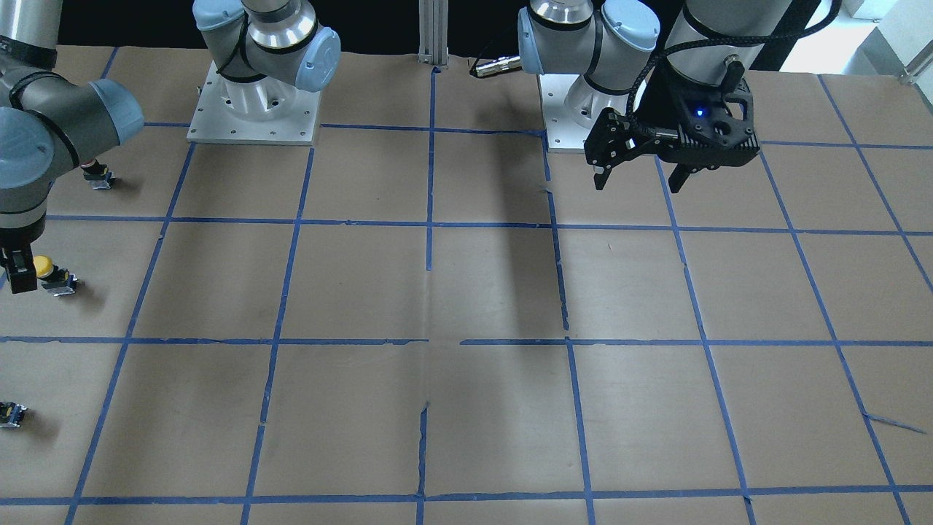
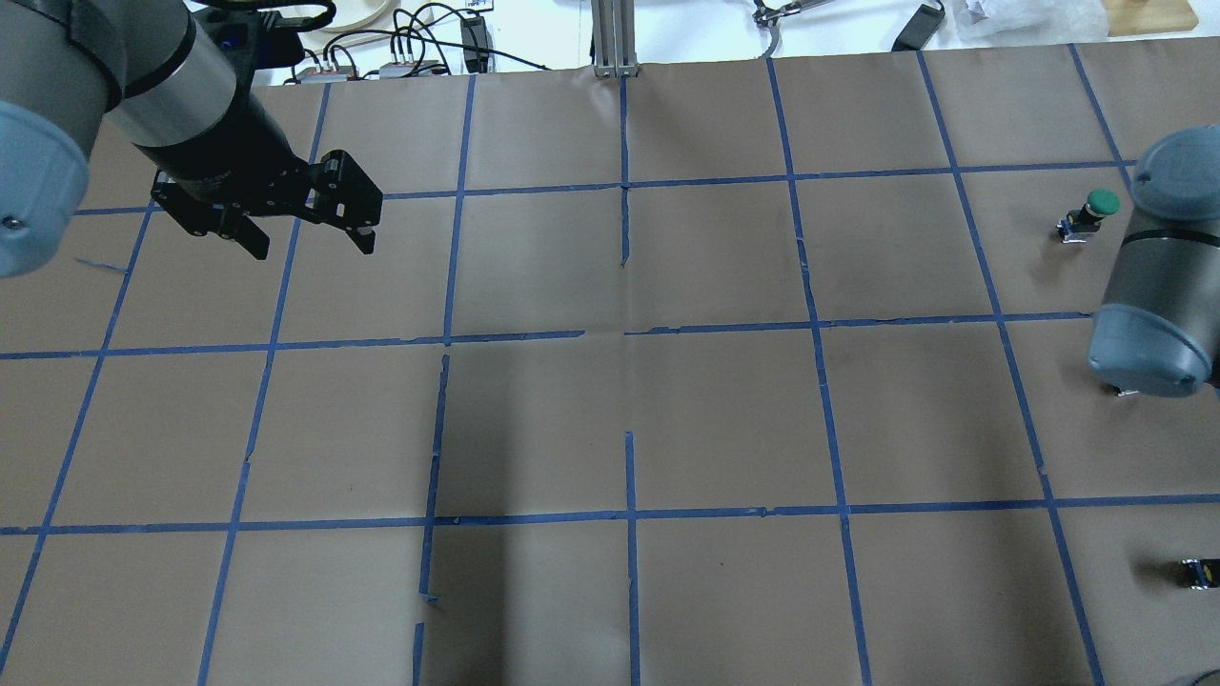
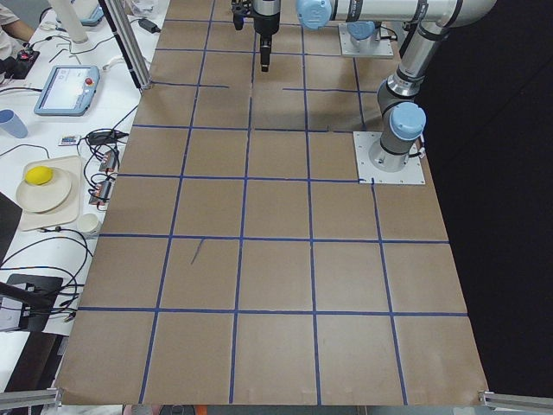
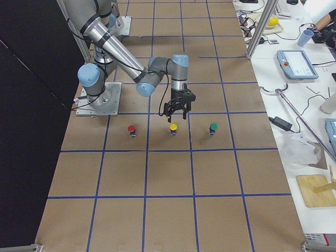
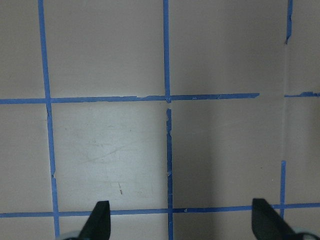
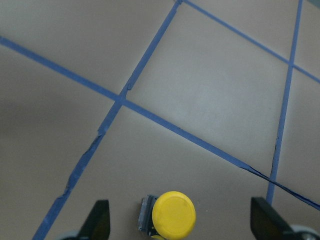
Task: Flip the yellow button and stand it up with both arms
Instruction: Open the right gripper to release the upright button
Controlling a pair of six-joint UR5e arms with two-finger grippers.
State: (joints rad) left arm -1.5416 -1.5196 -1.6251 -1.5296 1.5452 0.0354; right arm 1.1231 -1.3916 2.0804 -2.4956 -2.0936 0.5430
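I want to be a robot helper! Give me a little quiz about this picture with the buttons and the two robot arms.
1. True or false: the right black two-finger gripper is holding the small push-button with the round yellow cap.
2. Which cap colour sits between the small red-capped push-button and the small green-capped push-button? A blue, B yellow, C black.
3. Fill in: the left black two-finger gripper, far from all the buttons, has its jaws ___.

Key: 1 false, it hangs open above the button; 2 B; 3 open.
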